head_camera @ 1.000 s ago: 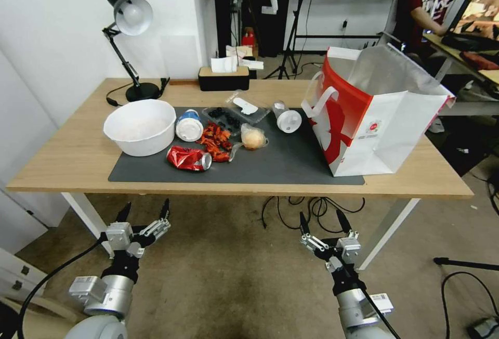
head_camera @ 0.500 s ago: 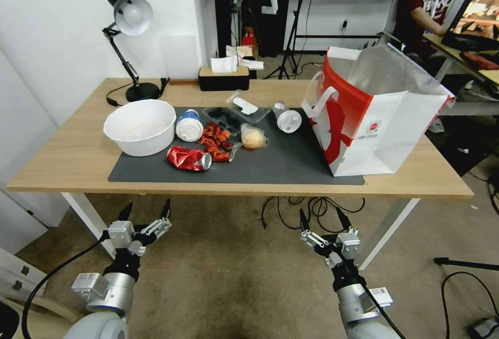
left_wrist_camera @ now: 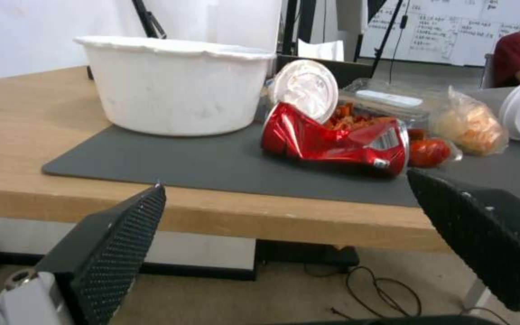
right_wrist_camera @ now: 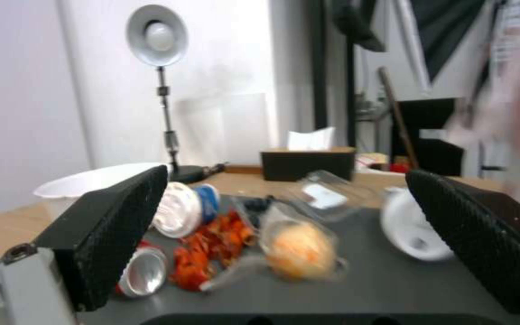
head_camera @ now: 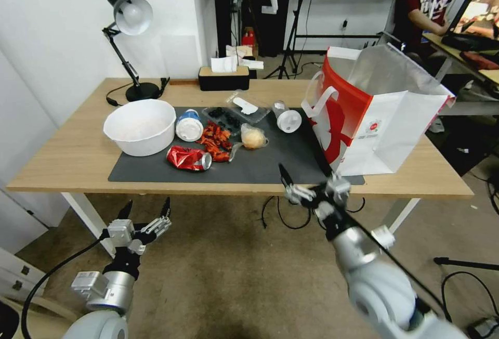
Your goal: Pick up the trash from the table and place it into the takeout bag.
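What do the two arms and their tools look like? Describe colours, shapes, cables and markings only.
Both arms are silver-grey rounded metal segments with black wrist sections. The left tool has a pale boxy body and two black pointed fingers with a dotted grip texture; a black cable trails from it. The right tool matches, and a black cable runs along its arm.

My right pincer (head_camera: 304, 180) is raised forward, fingers spread wide. My left pincer (head_camera: 145, 210) hangs low, likewise open.

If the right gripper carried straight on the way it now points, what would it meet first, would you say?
Probably the bagged orange food, centred between the open right gripper's fingers; depth is uncertain.
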You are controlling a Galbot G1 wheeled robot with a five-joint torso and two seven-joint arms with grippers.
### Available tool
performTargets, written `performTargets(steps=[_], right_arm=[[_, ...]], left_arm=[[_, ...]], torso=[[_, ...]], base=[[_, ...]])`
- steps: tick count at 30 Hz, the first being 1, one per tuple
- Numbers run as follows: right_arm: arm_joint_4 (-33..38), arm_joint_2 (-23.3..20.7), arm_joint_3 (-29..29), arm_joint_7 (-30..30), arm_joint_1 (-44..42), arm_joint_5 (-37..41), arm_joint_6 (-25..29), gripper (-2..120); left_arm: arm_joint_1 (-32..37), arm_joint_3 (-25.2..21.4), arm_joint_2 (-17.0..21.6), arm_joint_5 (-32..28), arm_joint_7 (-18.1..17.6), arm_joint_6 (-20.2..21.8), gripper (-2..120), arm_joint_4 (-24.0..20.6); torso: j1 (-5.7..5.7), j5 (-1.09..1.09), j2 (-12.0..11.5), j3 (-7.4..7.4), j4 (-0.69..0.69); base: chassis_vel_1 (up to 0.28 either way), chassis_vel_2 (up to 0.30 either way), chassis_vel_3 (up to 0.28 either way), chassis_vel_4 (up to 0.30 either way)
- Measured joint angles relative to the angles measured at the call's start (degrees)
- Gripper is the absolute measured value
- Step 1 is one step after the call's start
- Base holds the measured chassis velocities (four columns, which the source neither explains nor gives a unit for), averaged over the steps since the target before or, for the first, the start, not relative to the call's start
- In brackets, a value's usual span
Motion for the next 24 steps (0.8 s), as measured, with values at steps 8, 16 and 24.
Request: performTargets(steps=[8,16,24], right_arm=[[-5.94,1.22,-9.77,0.72,12.41,2.99,-2.51,100],[-14.16,5.49,-17.8,3.55,24.13,5.51,-7.59,100],[-17.27,8.18,-20.45,9.45,29.5,6.57,-14.57,100]], left_arm=[[0.24,-0.21,-0.27,0.57,-0.09,0.28,100,-1.27],[1.0,-0.94,-0.83,0.88,-0.15,0.35,100,-2.57],[1.44,-1.37,-0.91,0.87,-0.19,0.26,100,-2.85]], torso=[[0.0,-0.01,0.0,0.0,0.0],[0.0,-0.01,0.0,0.0,0.01],[0.01,-0.01,0.0,0.0,0.0]], base=[[0.0,0.0,0.0,0.0],[0.0,0.0,0.0,0.0],[0.0,0.0,0.0,0.0]])
